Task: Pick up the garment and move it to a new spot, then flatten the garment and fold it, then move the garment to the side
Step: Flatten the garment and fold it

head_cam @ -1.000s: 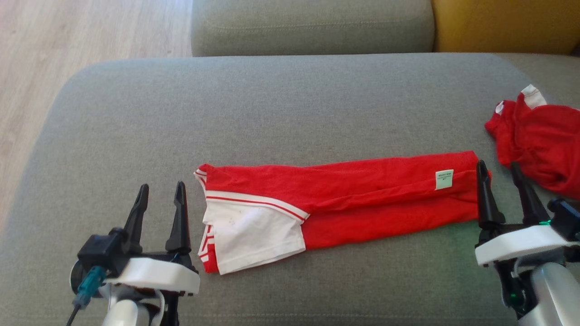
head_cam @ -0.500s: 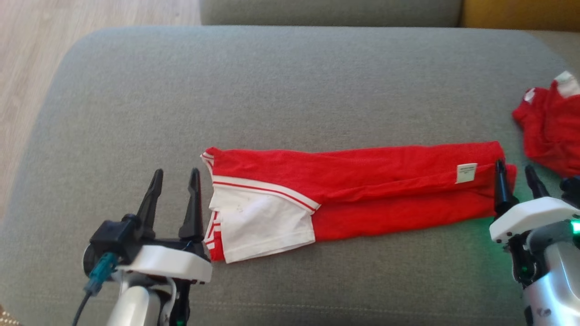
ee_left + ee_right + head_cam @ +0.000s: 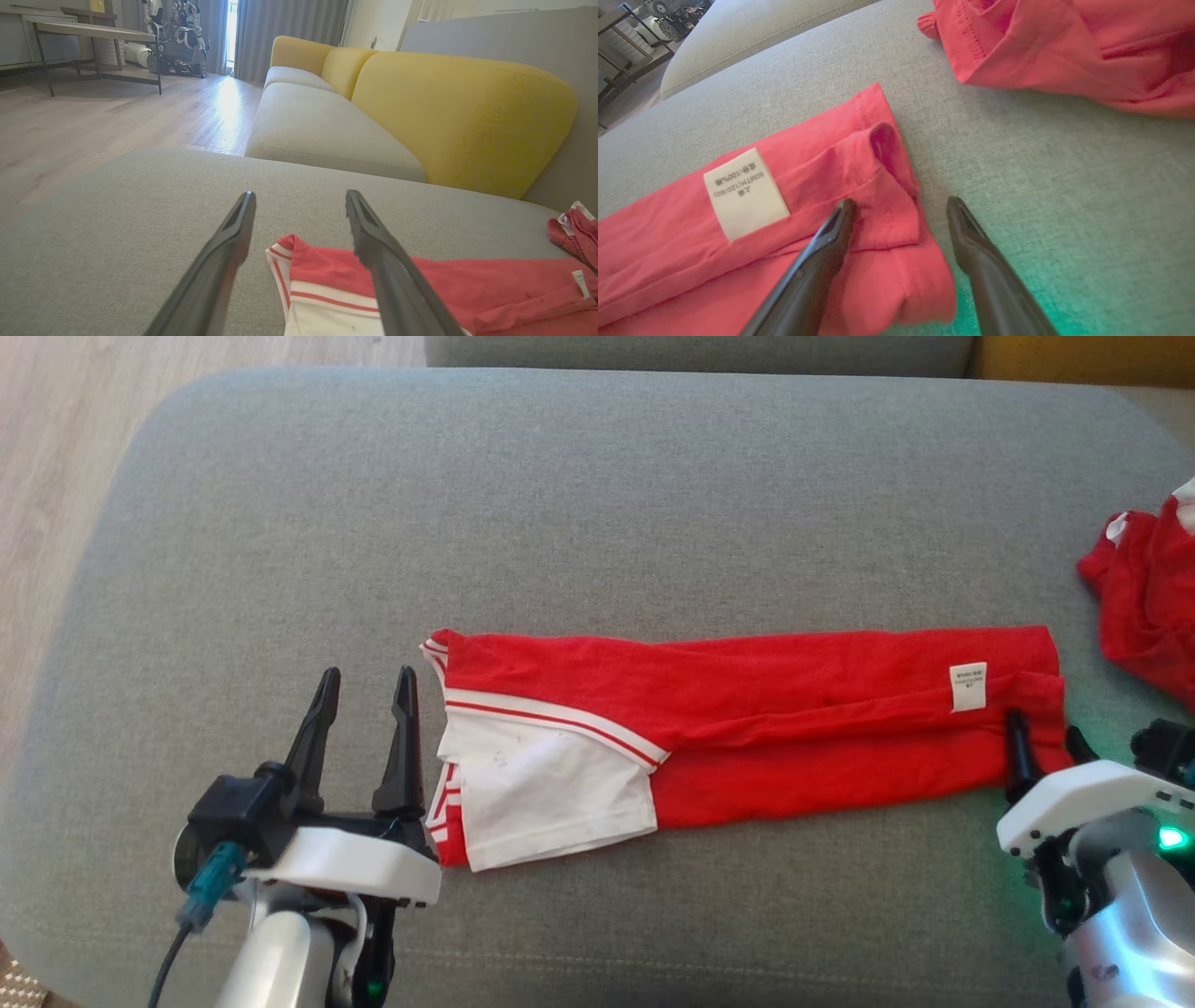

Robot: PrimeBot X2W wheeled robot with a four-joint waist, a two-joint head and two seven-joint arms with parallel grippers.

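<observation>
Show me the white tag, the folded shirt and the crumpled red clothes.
White tag (image 3: 968,686), head view, its middle.
Folded shirt (image 3: 794,728), head view, red middle part.
Crumpled red clothes (image 3: 1146,607), head view, left bulge.

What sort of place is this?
Probably a living room, perhaps a lab mock-up of one: a grey sofa with yellow backrests, a wood floor, and another robot parked near a table at the far end.

left pincer (image 3: 368,672): black fingers (image 3: 403,747), teal plug (image 3: 210,887) | right pincer (image 3: 1043,726): green light (image 3: 1171,838)
</observation>
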